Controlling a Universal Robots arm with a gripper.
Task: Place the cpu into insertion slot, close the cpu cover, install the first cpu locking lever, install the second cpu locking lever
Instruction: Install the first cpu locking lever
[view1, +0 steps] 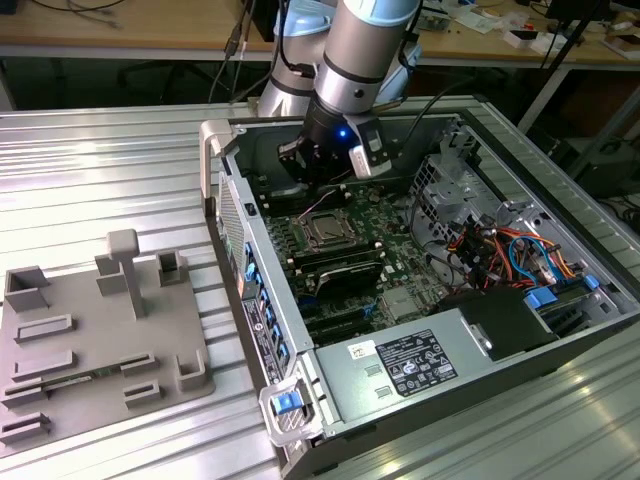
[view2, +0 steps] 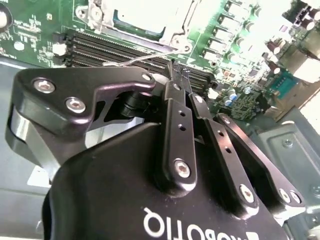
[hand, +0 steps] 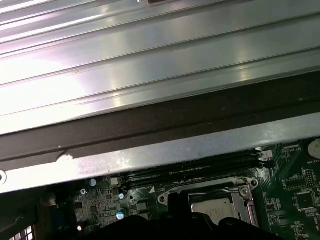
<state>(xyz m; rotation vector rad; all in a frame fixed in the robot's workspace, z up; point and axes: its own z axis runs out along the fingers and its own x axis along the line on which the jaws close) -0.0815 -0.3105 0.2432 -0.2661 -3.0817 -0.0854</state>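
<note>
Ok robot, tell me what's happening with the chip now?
Pincer shut, empty, above the motherboard. Cpu sits in its socket, cpu cover down around it. A thin wire lever beside the pincer tip.

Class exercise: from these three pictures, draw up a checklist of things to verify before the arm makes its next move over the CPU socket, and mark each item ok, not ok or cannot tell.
1. The cpu lies in the socket: ok, its metal top shows through the frame.
2. The cpu cover is down over the chip: ok, it looks flat in the first wrist view.
3. Both locking levers latched: cannot tell; a thin wire lever stands out beside the socket.
4. The gripper carries nothing: ok, fingers together and empty.
5. The gripper is clear of the motherboard: ok, it hangs above it.
</note>
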